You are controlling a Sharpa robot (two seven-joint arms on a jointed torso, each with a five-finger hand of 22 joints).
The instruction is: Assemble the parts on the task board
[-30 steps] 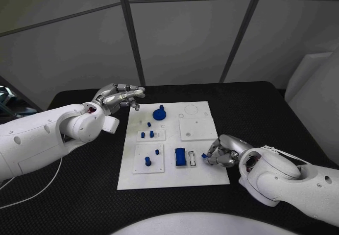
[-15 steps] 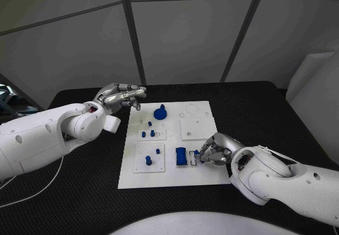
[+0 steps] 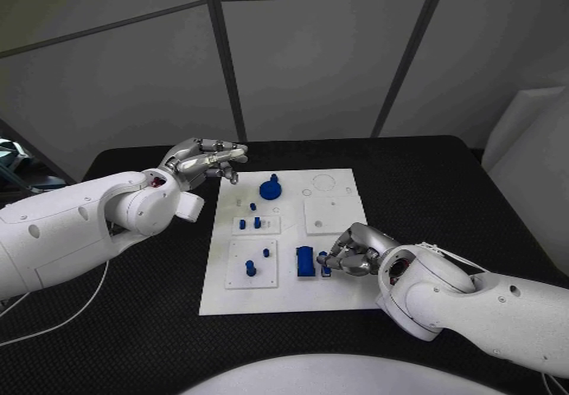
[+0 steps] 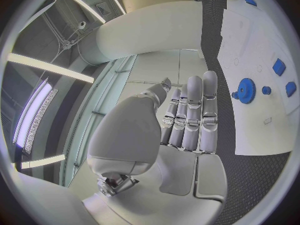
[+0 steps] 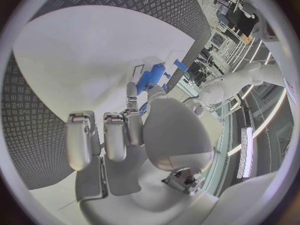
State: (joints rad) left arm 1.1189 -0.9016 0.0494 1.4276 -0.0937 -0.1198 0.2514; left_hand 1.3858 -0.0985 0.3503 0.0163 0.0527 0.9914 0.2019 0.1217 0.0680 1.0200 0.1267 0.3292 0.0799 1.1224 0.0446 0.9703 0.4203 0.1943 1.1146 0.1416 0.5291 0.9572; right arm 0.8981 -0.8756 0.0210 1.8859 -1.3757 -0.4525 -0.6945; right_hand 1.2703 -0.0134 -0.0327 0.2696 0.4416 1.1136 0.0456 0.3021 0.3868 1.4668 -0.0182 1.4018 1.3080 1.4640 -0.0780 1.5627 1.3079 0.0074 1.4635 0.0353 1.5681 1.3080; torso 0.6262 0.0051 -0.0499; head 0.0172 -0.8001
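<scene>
Resting over the near right part of the white task board [image 3: 284,296], the right hand [image 3: 345,257] has its fingers curled down around a small blue part [image 3: 325,264], pinched at the fingertips just beside the blue rectangular block [image 3: 303,262]. The right wrist view shows the same blue piece [image 5: 152,78] pressed between the fingers. The left hand [image 3: 204,159] hovers off the board's far left corner, above the black table [image 3: 451,189], fingers loosely bent and apart, holding nothing. A blue gear [image 3: 270,190] sits at the board's far end, with small blue pegs [image 3: 250,222] on the left-hand plates.
</scene>
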